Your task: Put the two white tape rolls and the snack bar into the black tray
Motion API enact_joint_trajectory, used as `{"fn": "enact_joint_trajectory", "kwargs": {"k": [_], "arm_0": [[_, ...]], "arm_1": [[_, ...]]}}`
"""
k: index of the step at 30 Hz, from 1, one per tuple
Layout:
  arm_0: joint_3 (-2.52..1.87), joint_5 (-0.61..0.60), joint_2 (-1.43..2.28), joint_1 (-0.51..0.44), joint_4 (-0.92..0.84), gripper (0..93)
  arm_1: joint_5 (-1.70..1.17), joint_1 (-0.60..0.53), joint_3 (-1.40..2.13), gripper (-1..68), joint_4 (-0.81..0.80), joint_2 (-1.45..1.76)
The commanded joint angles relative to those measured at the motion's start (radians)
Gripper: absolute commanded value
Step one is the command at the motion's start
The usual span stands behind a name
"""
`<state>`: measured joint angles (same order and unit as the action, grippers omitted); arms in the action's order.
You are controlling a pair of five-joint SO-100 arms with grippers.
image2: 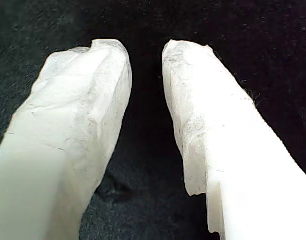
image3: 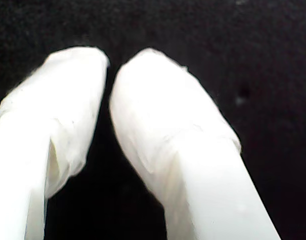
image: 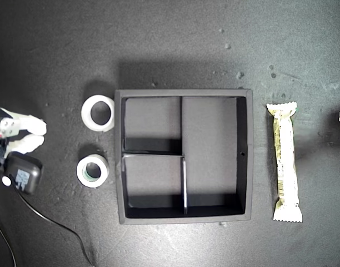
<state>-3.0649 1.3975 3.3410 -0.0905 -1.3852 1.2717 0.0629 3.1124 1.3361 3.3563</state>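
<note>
Exterior view, snack bar (image: 286, 162) beside black tray (image: 245, 161), both pincers apart, empty.

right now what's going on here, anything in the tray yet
Nothing is being handled. The square matte black tray sits with all three compartments bare. The plain white tape roll and the white roll with a greenish-grey inner rim lie on the dark surface at the exterior view's left of it. The long cream-yellow wrapped snack bar lies at its right. My first gripper and second gripper hold nothing; their white fingers show only dark surface between them.
</note>
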Motion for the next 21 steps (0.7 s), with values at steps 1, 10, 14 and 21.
{"fn": "enact_joint_trajectory", "kwargs": {"k": [1, 10, 14, 21], "arm_0": [[-0.074, 0.051, 0.046, -0.009, -0.011, 1.7], [-0.074, 0.241, 0.046, -0.020, 0.011, 0.1], [-0.074, 0.241, 0.043, -0.135, 0.091, 0.0], [-0.054, 0.110, 0.043, -0.086, 0.265, 0.2]], "arm_1": [[0.008, 0.049, 0.012, 2.5, -0.005, -0.006], [-0.052, 0.107, 0.012, -0.3, -0.146, -0.006], [-0.086, 0.163, 0.012, -0.3, -0.268, -0.006], [-0.115, 0.204, 0.012, -0.3, -0.514, -0.006]]}}
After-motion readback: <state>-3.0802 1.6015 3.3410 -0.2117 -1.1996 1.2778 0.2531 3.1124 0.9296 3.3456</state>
